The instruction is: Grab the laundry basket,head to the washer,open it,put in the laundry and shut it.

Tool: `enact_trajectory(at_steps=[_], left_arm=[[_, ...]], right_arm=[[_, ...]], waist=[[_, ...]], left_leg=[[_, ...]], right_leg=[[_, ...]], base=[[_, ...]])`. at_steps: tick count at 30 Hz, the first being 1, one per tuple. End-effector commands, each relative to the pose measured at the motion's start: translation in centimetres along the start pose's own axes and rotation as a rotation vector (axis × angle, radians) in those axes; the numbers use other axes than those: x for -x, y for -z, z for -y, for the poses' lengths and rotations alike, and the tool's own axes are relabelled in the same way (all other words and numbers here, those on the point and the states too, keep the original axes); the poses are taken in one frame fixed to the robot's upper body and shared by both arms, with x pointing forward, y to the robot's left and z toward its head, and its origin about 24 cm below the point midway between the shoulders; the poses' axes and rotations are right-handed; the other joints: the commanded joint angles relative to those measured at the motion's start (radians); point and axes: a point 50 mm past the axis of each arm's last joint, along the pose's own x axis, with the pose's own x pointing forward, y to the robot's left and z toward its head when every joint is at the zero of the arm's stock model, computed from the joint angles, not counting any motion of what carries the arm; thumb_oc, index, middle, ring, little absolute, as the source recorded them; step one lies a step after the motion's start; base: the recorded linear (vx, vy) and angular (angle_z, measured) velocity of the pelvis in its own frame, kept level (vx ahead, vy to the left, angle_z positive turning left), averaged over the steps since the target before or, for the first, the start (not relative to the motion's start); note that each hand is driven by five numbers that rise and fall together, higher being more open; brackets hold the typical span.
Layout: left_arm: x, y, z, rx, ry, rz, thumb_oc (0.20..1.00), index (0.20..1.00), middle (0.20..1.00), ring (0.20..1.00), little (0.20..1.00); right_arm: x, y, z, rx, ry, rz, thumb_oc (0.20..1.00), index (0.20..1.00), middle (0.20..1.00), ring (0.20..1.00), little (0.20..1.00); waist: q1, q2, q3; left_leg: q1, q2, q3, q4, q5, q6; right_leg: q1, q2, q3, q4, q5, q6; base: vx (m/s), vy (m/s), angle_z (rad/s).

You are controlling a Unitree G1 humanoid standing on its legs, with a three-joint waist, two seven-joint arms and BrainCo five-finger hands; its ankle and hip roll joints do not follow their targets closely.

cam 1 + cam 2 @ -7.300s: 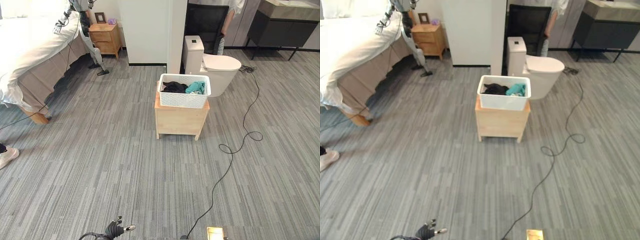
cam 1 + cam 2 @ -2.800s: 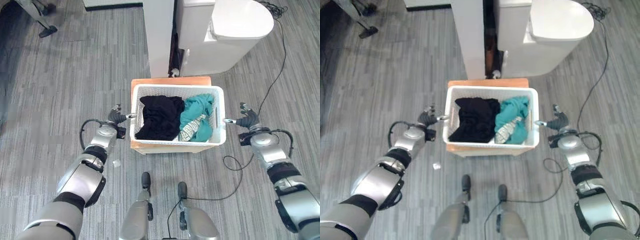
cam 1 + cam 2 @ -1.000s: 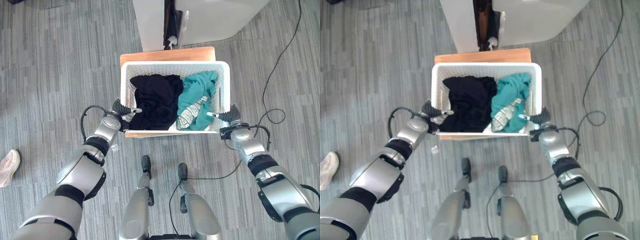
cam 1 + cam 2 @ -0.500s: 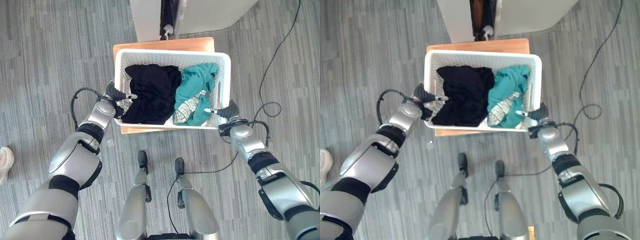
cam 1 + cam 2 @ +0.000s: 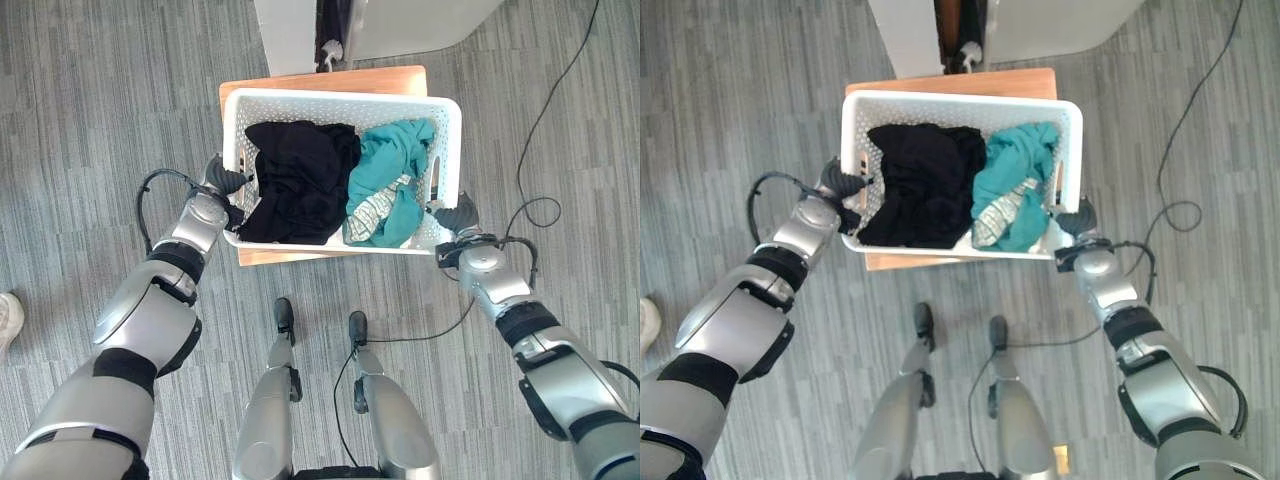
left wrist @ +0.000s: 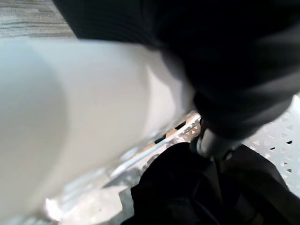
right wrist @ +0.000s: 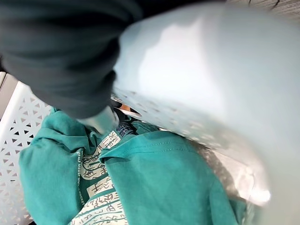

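Laundry basket [image 5: 340,100] gripped at both side rims, left hand [image 5: 222,182] and right hand [image 5: 458,216] curled round them.

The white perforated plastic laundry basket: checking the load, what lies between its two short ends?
In the left eye view, a black garment toward the left hand and a teal garment toward the right hand.

Perforated white plastic laundry basket [image 5: 340,102]; soft matt cloth, black garment [image 5: 295,180] and teal garment [image 5: 390,175]; pale smooth wooden stand [image 5: 300,82]; ribbed grey carpet floor [image 5: 90,120].
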Motion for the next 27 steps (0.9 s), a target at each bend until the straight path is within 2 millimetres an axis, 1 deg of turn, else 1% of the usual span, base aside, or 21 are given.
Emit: enact_trajectory(at_steps=[1,3,5,6,7,8,10,12,15,16,17,18,20,21,25,26,27], left_arm=[[-0.6,-3.2,-1.5,-0.083,-0.057,0.099,0.2,0.2,0.2,0.2,0.2],[-0.5,-4.1,-2.0,-0.14,-0.081,0.16,0.2,0.2,0.2,0.2,0.2],[-0.3,-4.5,-1.7,-0.173,-0.083,0.198,0.2,0.2,0.2,0.2,0.2],[-0.1,-4.9,-1.6,-0.191,-0.083,0.243,0.2,0.2,0.2,0.2,0.2],[0.2,-4.9,-2.0,-0.218,-0.094,0.269,0.2,0.2,0.2,0.2,0.2],[0.2,-4.9,-1.9,-0.218,-0.093,0.269,0.2,0.2,0.2,0.2,0.2],[0.5,-4.7,-2.0,-0.269,-0.094,0.297,0.2,0.2,0.2,0.2,0.2],[0.6,-4.4,-1.5,-0.294,-0.084,0.296,0.2,0.2,0.2,0.2,0.2],[0.9,-4.1,-1.4,-0.316,-0.069,0.308,0.2,0.2,0.2,0.2,0.2],[1.0,-4.2,-1.2,-0.32,-0.058,0.321,0.2,0.2,0.2,0.2,0.2],[1.2,-4.4,-1.1,-0.329,-0.049,0.336,0.2,0.2,0.2,0.2,0.2],[1.4,-4.8,-0.7,-0.332,-0.028,0.363,0.2,0.2,0.2,0.2,0.2],[1.7,-5.0,-0.4,-0.333,0.002,0.386,0.2,0.2,0.2,0.2,0.2],[2.2,-5.2,0.1,-0.333,0.053,0.416,0.2,0.2,0.2,0.2,0.2],[3.5,-5.4,1.2,-0.348,0.173,0.48,0.2,0.2,0.2,0.2,0.2],[3.9,-5.6,1.9,-0.349,0.213,0.502,0.2,0.2,0.2,0.2,0.2],[4.6,-5.4,2.8,-0.341,0.269,0.518,0.2,0.2,0.2,0.2,0.2]], right_arm=[[0.7,-1.6,-0.1,-0.041,-0.073,0.12,0.2,0.2,0.2,0.2,0.2],[1.3,-1.7,0.6,-0.063,-0.062,0.151,0.2,0.2,0.2,0.2,0.2],[1.8,-1.4,1.2,-0.078,-0.049,0.162,0.2,0.2,0.2,0.2,0.2],[2.3,-1.4,1.9,-0.086,-0.032,0.176,0.2,0.2,0.2,0.2,0.2],[2.8,-1.4,2.5,-0.099,-0.02,0.19,0.2,0.2,0.2,0.2,0.2],[2.8,-1.3,2.5,-0.1,-0.02,0.188,0.2,0.2,0.2,0.2,0.2],[3.4,-1.3,3.1,-0.1,-0.014,0.202,0.2,0.2,0.2,0.2,0.2],[3.8,-1.1,3.5,-0.112,-0.013,0.2,0.2,0.2,0.2,0.2,0.2],[4.5,-1.3,4.1,-0.127,-0.021,0.216,0.2,0.2,0.2,0.2,0.2],[4.8,-1.3,4.2,-0.138,-0.026,0.219,0.2,0.2,0.2,0.2,0.2],[5.1,-0.9,4.6,-0.144,-0.028,0.205,0.2,0.2,0.2,0.2,0.2],[5.2,-0.6,4.8,-0.143,-0.031,0.194,0.2,0.2,0.2,0.2,0.2],[5.4,-0.2,5.2,-0.147,-0.032,0.176,0.2,0.2,0.2,0.2,0.2],[5.8,0.4,5.8,-0.151,-0.039,0.149,0.2,0.2,0.2,0.2,0.2],[6.9,0.6,6.9,-0.165,-0.083,0.126,0.2,0.2,0.2,0.2,0.2],[7.2,0.8,7.1,-0.17,-0.106,0.113,0.2,0.2,0.2,0.2,0.2],[7.7,1.3,8.0,-0.142,-0.12,0.075,0.2,0.2,0.2,0.2,0.2]], waist=[[0.017,-0.014,-0.008],[0.017,-0.013,-0.006],[0.019,-0.012,-0.008],[0.021,-0.012,-0.012],[0.024,-0.014,-0.018],[0.025,-0.014,-0.018],[0.026,-0.015,-0.026],[0.028,-0.018,-0.033],[0.028,-0.024,-0.049],[0.028,-0.026,-0.056],[0.03,-0.026,-0.062],[0.033,-0.026,-0.067],[0.035,-0.025,-0.073],[0.036,-0.027,-0.086],[0.041,-0.03,-0.118],[0.042,-0.032,-0.132],[0.045,-0.035,-0.16]], left_leg=[[0.004,0.002,-0.064,0.109,-0.113,0.002],[0.003,0.0,-0.068,0.107,-0.113,0.003],[0.006,-0.001,-0.071,0.104,-0.114,0.004],[0.009,-0.003,-0.074,0.104,-0.116,0.005],[0.017,-0.004,-0.078,0.104,-0.119,0.006],[0.018,-0.004,-0.078,0.104,-0.119,0.006],[0.028,-0.005,-0.081,0.105,-0.125,0.007],[0.039,-0.004,-0.082,0.109,-0.131,0.007],[0.052,-0.004,-0.087,0.122,-0.144,0.008],[0.059,-0.003,-0.09,0.126,-0.147,0.009],[0.067,-0.004,-0.093,0.131,-0.151,0.01],[0.073,-0.004,-0.095,0.134,-0.155,0.011],[0.082,-0.005,-0.099,0.141,-0.16,0.012],[0.103,-0.003,-0.1,0.149,-0.17,0.011],[0.164,0.001,-0.102,0.151,-0.183,0.009],[0.179,0.002,-0.103,0.149,-0.185,0.008],[0.209,0.003,-0.11,0.149,-0.19,0.007]], right_leg=[[-0.084,-0.067,-0.023,0.13,-0.057,0.043],[-0.084,-0.068,-0.024,0.129,-0.057,0.045],[-0.081,-0.07,-0.028,0.129,-0.06,0.047],[-0.075,-0.07,-0.03,0.128,-0.062,0.048],[-0.066,-0.07,-0.03,0.129,-0.064,0.049],[-0.065,-0.071,-0.03,0.128,-0.064,0.049],[-0.053,-0.07,-0.03,0.128,-0.067,0.049],[-0.04,-0.071,-0.029,0.128,-0.07,0.05],[-0.023,-0.07,-0.028,0.136,-0.079,0.049],[-0.017,-0.069,-0.029,0.144,-0.084,0.047],[-0.009,-0.068,-0.031,0.155,-0.091,0.047],[-0.004,-0.067,-0.032,0.165,-0.098,0.046],[0.006,-0.067,-0.035,0.178,-0.107,0.044],[0.025,-0.065,-0.036,0.19,-0.119,0.044],[0.08,-0.065,-0.044,0.196,-0.131,0.046],[0.095,-0.062,-0.044,0.197,-0.137,0.044],[0.123,-0.059,-0.048,0.202,-0.149,0.042]], base=[[0.0,0.0,0.0],[0.0,0.0,0.0],[0.0,0.0,0.0],[0.0,0.0,0.0],[0.0,0.0,0.0],[0.0,0.0,0.0],[0.0,0.0,0.0],[0.0,0.0,0.0],[0.0,0.0,0.0],[0.0,-0.034,0.01],[0.0,-0.039,0.02],[0.0,-0.036,0.02],[0.01,-0.027,0.06],[0.02,-0.029,0.1],[0.03,-0.035,0.05],[0.07,-0.051,0.07],[0.05,-0.059,0.05]])
